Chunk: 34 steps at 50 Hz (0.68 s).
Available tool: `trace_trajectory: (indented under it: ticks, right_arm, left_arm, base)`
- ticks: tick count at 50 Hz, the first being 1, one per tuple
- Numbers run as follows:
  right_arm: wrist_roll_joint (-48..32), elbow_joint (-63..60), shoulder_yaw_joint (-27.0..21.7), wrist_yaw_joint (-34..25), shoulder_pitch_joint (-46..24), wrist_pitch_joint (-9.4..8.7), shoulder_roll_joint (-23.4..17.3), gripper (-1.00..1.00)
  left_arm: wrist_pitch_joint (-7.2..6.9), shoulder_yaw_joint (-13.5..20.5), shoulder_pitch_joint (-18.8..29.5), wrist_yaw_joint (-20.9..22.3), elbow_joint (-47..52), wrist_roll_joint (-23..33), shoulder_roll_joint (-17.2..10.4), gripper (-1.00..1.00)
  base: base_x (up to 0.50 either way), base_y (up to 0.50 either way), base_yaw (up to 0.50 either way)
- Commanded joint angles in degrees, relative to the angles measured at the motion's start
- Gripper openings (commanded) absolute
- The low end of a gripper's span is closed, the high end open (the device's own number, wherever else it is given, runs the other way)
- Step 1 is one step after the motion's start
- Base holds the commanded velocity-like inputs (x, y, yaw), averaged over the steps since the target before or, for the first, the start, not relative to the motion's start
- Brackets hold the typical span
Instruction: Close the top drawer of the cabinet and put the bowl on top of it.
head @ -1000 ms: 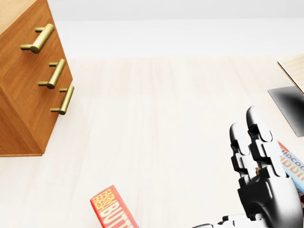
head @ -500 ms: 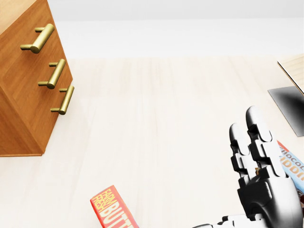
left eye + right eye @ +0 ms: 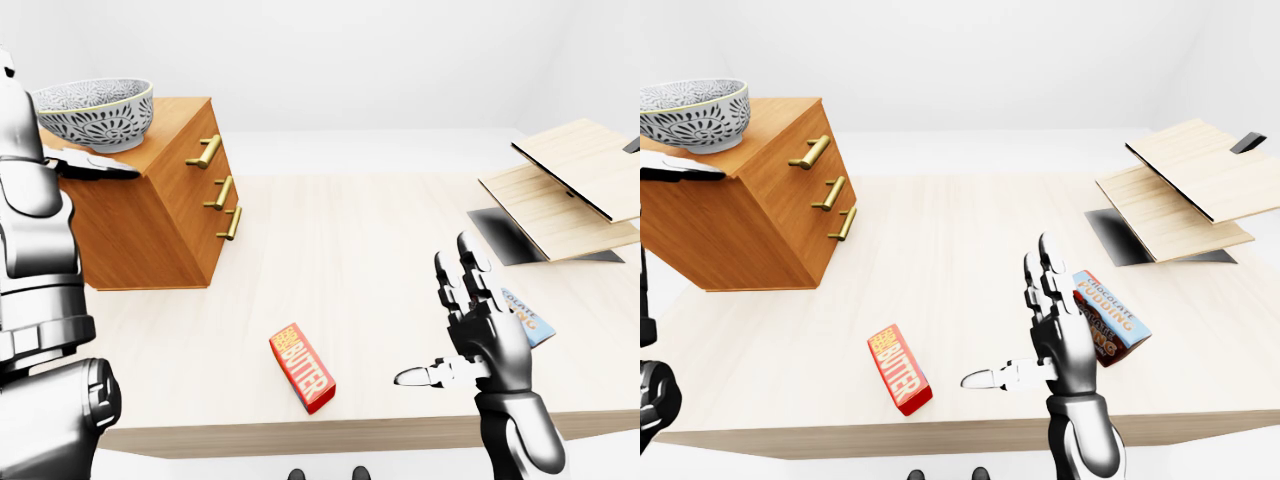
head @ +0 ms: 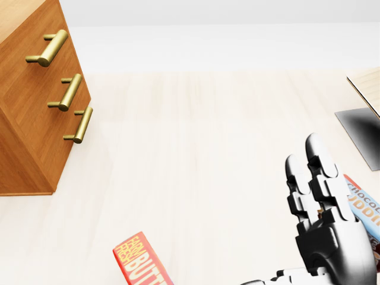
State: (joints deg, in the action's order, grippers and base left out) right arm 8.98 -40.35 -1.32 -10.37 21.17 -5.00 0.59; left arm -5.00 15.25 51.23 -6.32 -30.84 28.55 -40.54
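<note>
bowl up on cabinet, drawers flush, both hands open

the bowl (image 3: 95,112), grey-patterned w/ a pale rim, is sitting upright on top of the cabinet (image 3: 150,235), at the upper left of the left-eye view. the cabinet is standing on the table (image 3: 350,230) near its left end. all three drawer fronts are lining up flush, so the top drawer (image 3: 188,150) is looking shut, its brass handle (image 4: 47,48) sticking out over the two below.

the left hand (image 3: 90,166) is reaching in from the left w/ fingers stretched out flat, lying along the cabinet's top edge just under the bowl's side. it's not wrapping round the bowl or anything else. can't tell if it's touching the bowl.

the right hand (image 3: 478,335) is hovering over the table at the lower right of the eye views. its fingers are pointing up and apart, thumb jutting toward the view's left, and it's gripping nothing.

just beside it on the right a blue pudding box (image 3: 1108,318) is lying tilted, partly hidden by the fingers. a red butter box (image 3: 302,367) is lying flat near the table's btm edge, left of the right hand and clear of it.

at the right, two pale wooden boards (image 3: 565,185) are lying stacked at a slant, w/ a dark patch (image 3: 497,235) showing on the table under them.
</note>
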Motion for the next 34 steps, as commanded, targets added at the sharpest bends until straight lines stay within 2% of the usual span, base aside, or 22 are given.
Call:
trace_trajectory:
  ticks: [1, 7, 10, 11, 15, 18, 19, 22, 25, 29, 31, 34]
  right_arm:
    - [0.04, 0.15, 0.03, 0.03, -0.11, 0.00, -0.07, 1.00]
    - [0.20, -0.02, -0.16, 0.01, -0.15, 0.00, -0.07, 1.00]
    - [0.19, -0.04, -0.19, -0.01, -0.16, 0.00, -0.05, 1.00]
    - [0.15, -0.30, -0.12, -0.05, 0.13, 0.00, -0.02, 1.00]
    - [0.09, -0.15, -0.15, -0.05, 0.12, 0.00, 0.02, 1.00]
    - [0.09, -0.14, -0.16, -0.06, 0.11, 0.00, 0.03, 1.00]
    - [-0.10, -0.12, 0.02, -0.06, 0.26, 0.00, 0.05, 1.00]
    - [-0.01, -0.12, 0.03, -0.07, 0.24, 0.00, 0.00, 1.00]
    - [-0.10, 0.07, 0.10, -0.03, 0.17, 0.00, -0.02, 1.00]
    - [-0.17, 0.23, 0.16, -0.05, 0.21, 0.00, -0.04, 1.00]
    - [-0.32, 0.62, 0.31, 0.00, 0.07, 0.00, -0.05, 1.00]
    - [-0.40, 0.55, 0.47, 0.09, 0.20, 0.00, -0.10, 1.00]
  left_arm:
    - [0.00, 3.13, -8.75, 12.60, 26.92, -6.65, 2.94, 1.00]
    - [0.00, 5.00, -12.61, 17.91, 42.20, -9.59, 4.58, 1.00]
    - [0.00, 4.99, -12.73, 17.98, 42.57, -9.65, 4.60, 1.00]
    - [0.00, 5.39, -13.98, 20.48, 48.65, -11.27, 5.74, 1.00]
    - [0.00, 5.53, -16.40, 22.68, 56.52, -13.40, 7.86, 1.00]
    - [0.00, 5.52, -16.49, 22.73, 56.76, -13.47, 7.92, 1.00]
    - [0.00, 5.08, -17.86, 23.46, 60.45, -14.08, 9.33, 1.00]
    - [0.00, 4.89, -18.49, 24.14, 63.24, -14.62, 10.50, 1.00]
    - [0.00, 4.24, -21.09, 25.45, 68.87, -15.59, 13.03, 1.00]
    - [0.00, 3.09, -24.38, 26.32, 73.31, -15.09, 15.84, 1.00]
    - [0.00, 2.74, -26.13, 27.30, 76.42, -16.13, 18.11, 1.00]
    - [0.00, 2.88, -27.25, 27.60, 78.51, -17.56, 19.94, 1.00]
  base:
    - [0.00, 0.00, 0.00]
    - [0.00, 0.00, 0.00]
    - [0.00, 0.00, 0.00]
    - [0.00, 0.00, 0.00]
    - [0.00, 0.00, 0.00]
    - [0.00, 0.00, 0.00]
    - [0.00, 0.00, 0.00]
    - [0.00, 0.00, 0.00]
    - [0.00, 0.00, 0.00]
    - [0.00, 0.00, 0.00]
    - [0.00, 0.00, 0.00]
    - [0.00, 0.00, 0.00]
